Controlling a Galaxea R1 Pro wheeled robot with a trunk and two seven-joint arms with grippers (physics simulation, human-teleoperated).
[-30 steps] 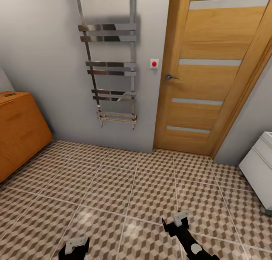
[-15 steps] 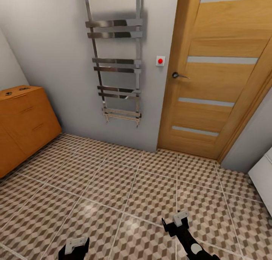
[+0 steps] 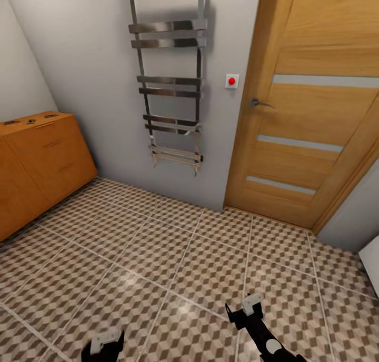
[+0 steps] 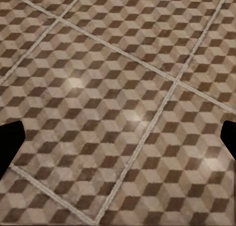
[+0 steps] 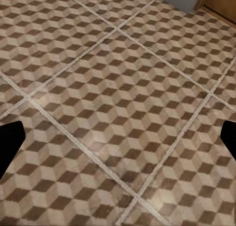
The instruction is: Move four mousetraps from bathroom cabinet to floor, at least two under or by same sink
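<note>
At the far left of the head view stands the wide, low orange-brown wooden cabinet [image 3: 39,164] with flat bar handles on its drawer fronts. On its top lie a few small dark-wired items [image 3: 30,121], probably the mousetraps, though they are too small to tell for sure. Next along the grey wall hangs a chrome ladder-style towel rail [image 3: 171,83], then a small white switch plate with a red button [image 3: 231,81], then the tall oak door with pale glass strips [image 3: 316,109] and its metal lever handle [image 3: 259,103]. The tiled bathroom floor [image 3: 173,257], in a brown, beige and grey cube pattern, spreads across the foreground.

Low in the head view, the left gripper [image 3: 103,344] and the right gripper [image 3: 248,309] hang over bare tiles. In each wrist view the dark fingertips [image 4: 11,137] [image 5: 10,137] sit at opposite edges, so both jaws are spread wide and empty.

The step in hand appears to be the approach: nothing is collected yet. The next move calls for turning and rolling left toward the cabinet, then reaching for the first trap.
</note>
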